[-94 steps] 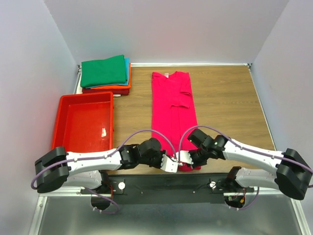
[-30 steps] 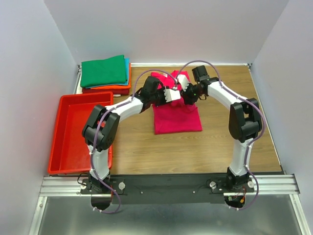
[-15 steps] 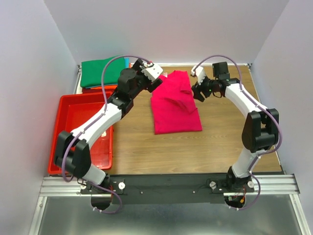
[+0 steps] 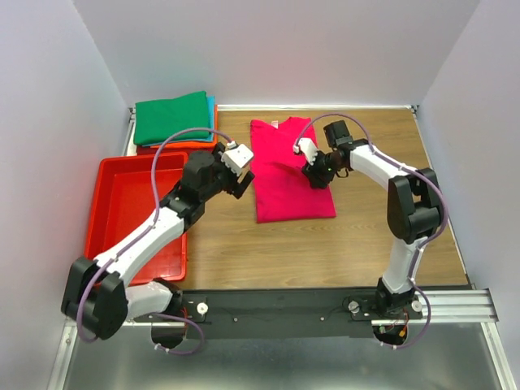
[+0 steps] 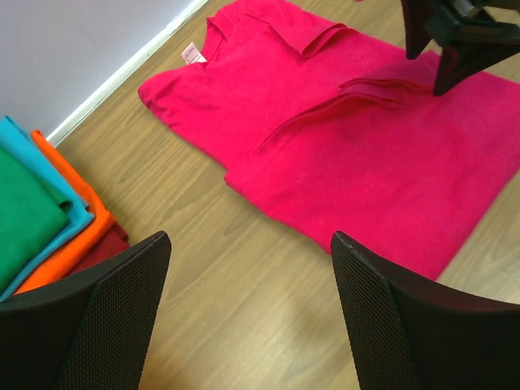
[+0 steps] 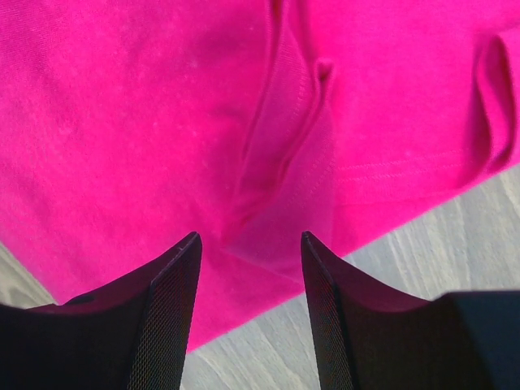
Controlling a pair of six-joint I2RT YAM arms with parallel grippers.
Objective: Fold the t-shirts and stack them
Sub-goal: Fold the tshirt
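Left end effector (image 5: 250, 244), spread, hovers between tray (image 4: 138, 213) and t-shirt (image 4: 289, 192).

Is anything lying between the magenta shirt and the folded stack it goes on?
Nothing lies on the wooden table between the magenta-pink cotton t-shirt and the green-topped stack of folded t-shirts; only the open left hand hangs over that gap.
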